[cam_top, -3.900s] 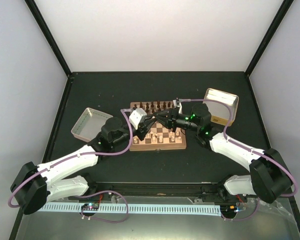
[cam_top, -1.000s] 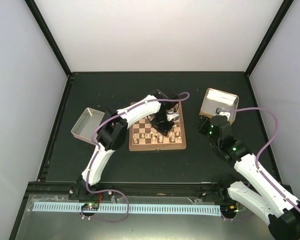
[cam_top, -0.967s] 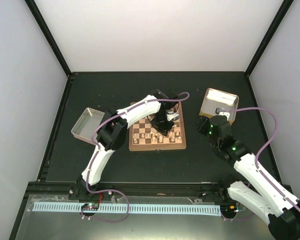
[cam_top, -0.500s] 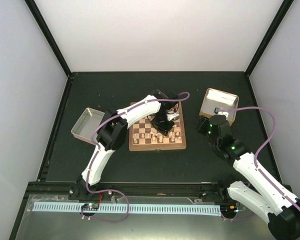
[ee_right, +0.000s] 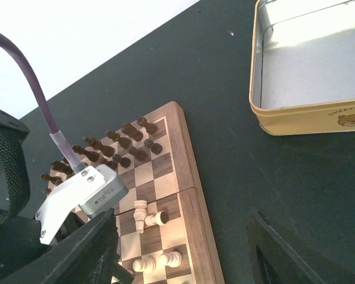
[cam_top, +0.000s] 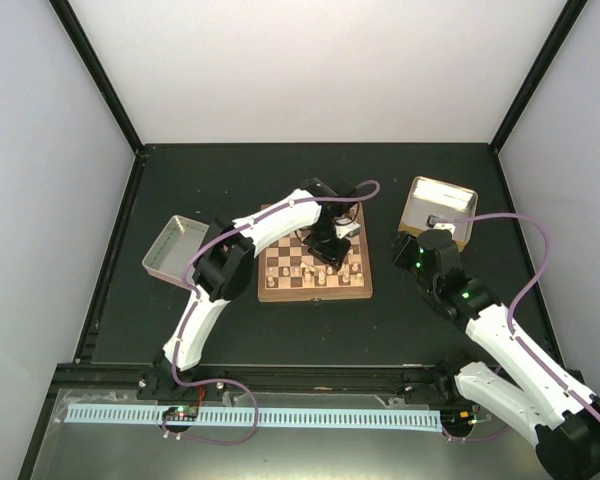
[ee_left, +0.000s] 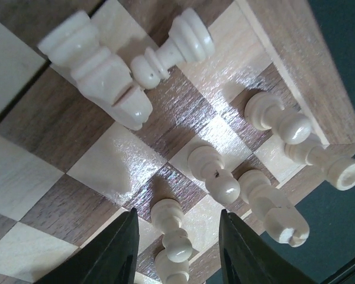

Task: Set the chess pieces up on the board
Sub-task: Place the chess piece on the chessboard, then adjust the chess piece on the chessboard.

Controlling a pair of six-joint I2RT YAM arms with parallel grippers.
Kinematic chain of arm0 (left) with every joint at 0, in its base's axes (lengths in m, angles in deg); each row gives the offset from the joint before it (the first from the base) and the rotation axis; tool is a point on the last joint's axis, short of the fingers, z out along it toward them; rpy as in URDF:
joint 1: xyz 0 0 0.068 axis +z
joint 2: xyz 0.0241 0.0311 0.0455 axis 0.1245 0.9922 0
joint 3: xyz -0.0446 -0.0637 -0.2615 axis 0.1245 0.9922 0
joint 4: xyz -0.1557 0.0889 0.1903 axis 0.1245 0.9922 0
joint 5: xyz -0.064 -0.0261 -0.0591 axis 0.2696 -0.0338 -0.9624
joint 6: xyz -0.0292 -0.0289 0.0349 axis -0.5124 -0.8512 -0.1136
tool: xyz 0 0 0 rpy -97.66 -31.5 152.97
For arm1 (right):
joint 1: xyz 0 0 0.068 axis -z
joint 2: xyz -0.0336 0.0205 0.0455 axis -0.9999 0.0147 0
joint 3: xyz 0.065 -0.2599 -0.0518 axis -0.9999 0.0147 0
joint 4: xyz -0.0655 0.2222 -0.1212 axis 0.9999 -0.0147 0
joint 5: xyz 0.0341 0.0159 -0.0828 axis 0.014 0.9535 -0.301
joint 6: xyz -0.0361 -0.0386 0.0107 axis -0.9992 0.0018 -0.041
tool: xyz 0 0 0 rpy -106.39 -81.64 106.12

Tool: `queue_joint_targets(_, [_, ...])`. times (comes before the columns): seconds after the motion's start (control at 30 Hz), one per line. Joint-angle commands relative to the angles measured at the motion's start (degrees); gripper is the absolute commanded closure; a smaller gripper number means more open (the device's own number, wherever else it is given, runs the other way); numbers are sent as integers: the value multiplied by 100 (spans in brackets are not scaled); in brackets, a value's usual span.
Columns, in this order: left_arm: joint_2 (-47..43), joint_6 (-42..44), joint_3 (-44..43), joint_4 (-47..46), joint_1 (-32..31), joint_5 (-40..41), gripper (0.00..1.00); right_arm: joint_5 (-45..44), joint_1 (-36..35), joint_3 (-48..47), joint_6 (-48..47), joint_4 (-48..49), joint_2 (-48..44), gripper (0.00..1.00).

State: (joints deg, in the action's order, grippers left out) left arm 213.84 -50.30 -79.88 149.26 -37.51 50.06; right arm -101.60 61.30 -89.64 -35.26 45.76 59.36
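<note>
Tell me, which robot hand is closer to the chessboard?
Left. The left gripper hangs directly over the board, down among the pale pieces. The right gripper is off the board's right side, near the yellow tin.

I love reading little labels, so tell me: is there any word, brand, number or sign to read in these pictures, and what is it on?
"SWEET BE": on the yellow side wall of the tin, cut off by the picture's edge, next to a small bear face.
No other readable writing shows in any view.
</note>
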Motion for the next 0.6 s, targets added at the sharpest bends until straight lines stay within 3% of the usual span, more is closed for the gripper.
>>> queue_joint_targets(0.0, [-395,-146,-241,-193,76,22,60,104,35,-80,-83,123,29,39])
queue_joint_targets(0.23, [-1533,-408,765,-1076,391,183,57,1391,35,-867,-1117,-157,671,39])
queue_joint_targets(0.43, [-3197,-912,2728,-2495,949,220,57,2929,26,-2052,-2105,-729,2009,45])
queue_joint_targets(0.57, [-4803,-1088,4179,-3505,1231,977,56,3224,-181,-2994,-2564,-1123,2980,46])
